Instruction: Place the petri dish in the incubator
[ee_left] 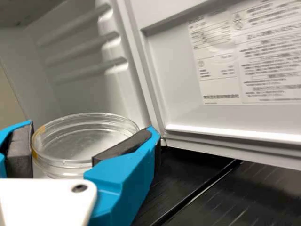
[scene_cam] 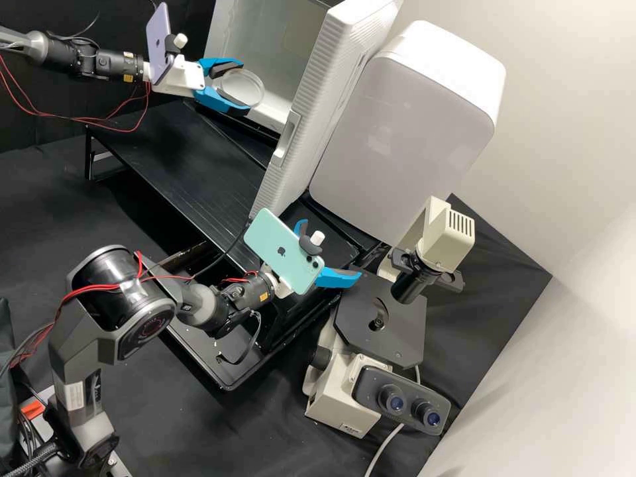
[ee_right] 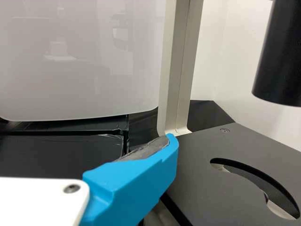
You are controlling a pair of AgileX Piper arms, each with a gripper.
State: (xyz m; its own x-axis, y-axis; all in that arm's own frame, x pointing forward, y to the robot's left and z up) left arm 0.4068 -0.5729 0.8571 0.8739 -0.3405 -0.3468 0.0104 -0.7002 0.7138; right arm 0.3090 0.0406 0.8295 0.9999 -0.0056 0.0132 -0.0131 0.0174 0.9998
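Gripping the petri dish [ee_left: 77, 139] firmly in my left gripper [ee_left: 75, 147] at the incubator [ee_left: 75, 56] mouth, I judge that clipping the open door [ee_left: 211, 117] could jolt it loose.

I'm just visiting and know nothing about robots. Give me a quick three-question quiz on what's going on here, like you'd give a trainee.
1. True or false: the left gripper holds the dish between its fingers.
2. What stands by the right gripper? A) microscope B) kettle C) laptop
3. Fill in: the incubator door is ____.
Key: 1 true; 2 A; 3 open.
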